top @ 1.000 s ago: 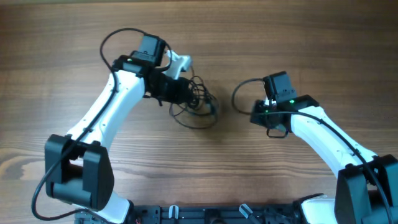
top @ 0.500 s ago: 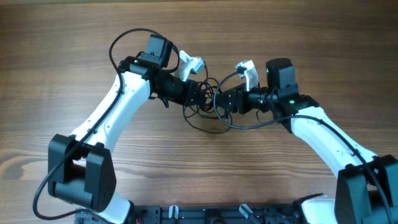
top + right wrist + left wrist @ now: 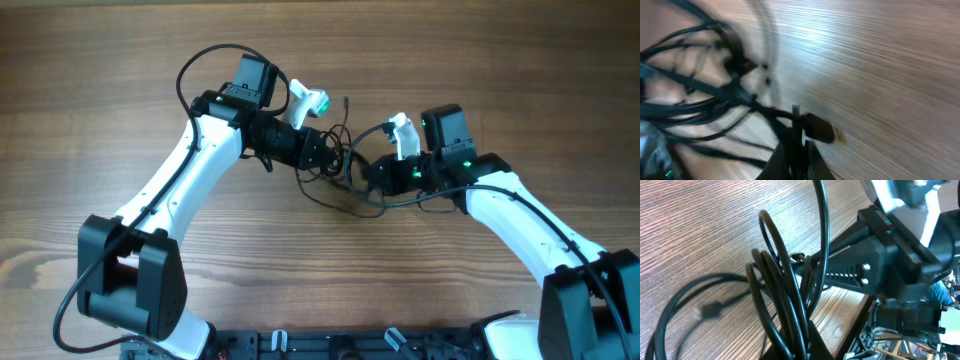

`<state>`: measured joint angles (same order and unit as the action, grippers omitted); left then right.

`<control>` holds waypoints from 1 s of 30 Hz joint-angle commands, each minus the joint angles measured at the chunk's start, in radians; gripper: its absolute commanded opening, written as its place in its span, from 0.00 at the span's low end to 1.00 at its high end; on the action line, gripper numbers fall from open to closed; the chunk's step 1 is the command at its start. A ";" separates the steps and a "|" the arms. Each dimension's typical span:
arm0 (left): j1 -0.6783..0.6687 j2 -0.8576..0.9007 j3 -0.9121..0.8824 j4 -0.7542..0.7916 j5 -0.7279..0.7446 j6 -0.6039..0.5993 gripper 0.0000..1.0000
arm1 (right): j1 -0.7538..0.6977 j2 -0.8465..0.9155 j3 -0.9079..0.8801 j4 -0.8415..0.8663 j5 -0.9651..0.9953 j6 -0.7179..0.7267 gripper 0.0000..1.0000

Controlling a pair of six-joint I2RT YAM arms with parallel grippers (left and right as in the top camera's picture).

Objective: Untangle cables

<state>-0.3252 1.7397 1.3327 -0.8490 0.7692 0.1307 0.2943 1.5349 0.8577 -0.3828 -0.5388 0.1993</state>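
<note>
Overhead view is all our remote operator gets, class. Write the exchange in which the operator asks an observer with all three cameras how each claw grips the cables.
Operator: From above, the cables are just a dark knot between the arms. What does the left claw have?
Observer: In the left wrist view, the left claw pinches several strands together, not one.
Operator: And the right claw?
Observer: The right wrist view is blurred, but the right claw looks shut on a single thin strand, with a black plug just beside its tips.
</note>
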 commanded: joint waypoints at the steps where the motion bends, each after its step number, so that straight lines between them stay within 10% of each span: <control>1: 0.050 -0.025 0.006 -0.005 0.026 0.023 0.04 | -0.012 -0.002 -0.002 -0.066 0.381 0.149 0.04; 7: 0.097 -0.025 0.006 -0.023 0.025 0.023 0.04 | -0.013 -0.002 -0.002 -0.135 0.541 0.275 0.08; 10: 0.103 -0.025 0.006 -0.023 0.026 0.023 0.04 | -0.013 -0.002 -0.002 -0.105 -0.039 -0.258 0.04; 12: 0.103 -0.025 0.006 -0.021 0.025 0.023 0.04 | -0.013 -0.003 -0.002 -0.111 -0.143 -0.314 0.04; 14: 0.103 -0.025 0.006 -0.021 0.018 0.023 0.04 | -0.013 -0.002 -0.002 -0.097 0.005 -0.209 0.04; 18: 0.136 -0.025 0.006 -0.023 -0.219 -0.060 0.04 | -0.018 -0.002 -0.002 -0.238 0.704 0.459 0.06; 21: 0.214 -0.025 0.006 -0.012 -0.278 -0.149 0.04 | -0.018 -0.002 -0.002 -0.281 0.778 0.533 0.40; 26: 0.306 -0.025 0.006 0.026 -0.288 -0.413 0.04 | -0.018 -0.003 -0.002 -0.280 0.766 0.639 0.49; 27: 0.302 -0.025 0.006 0.026 -0.260 -0.412 0.04 | -0.018 -0.003 -0.002 -0.242 0.692 0.602 0.48; 30: 0.264 -0.025 0.006 0.039 -0.187 -0.396 0.04 | -0.017 -0.003 -0.002 -0.049 -0.148 -0.188 0.56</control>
<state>-0.0952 1.7401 1.3251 -0.8295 0.6460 -0.2325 0.3012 1.5200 0.8783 -0.4709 -0.2195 0.5697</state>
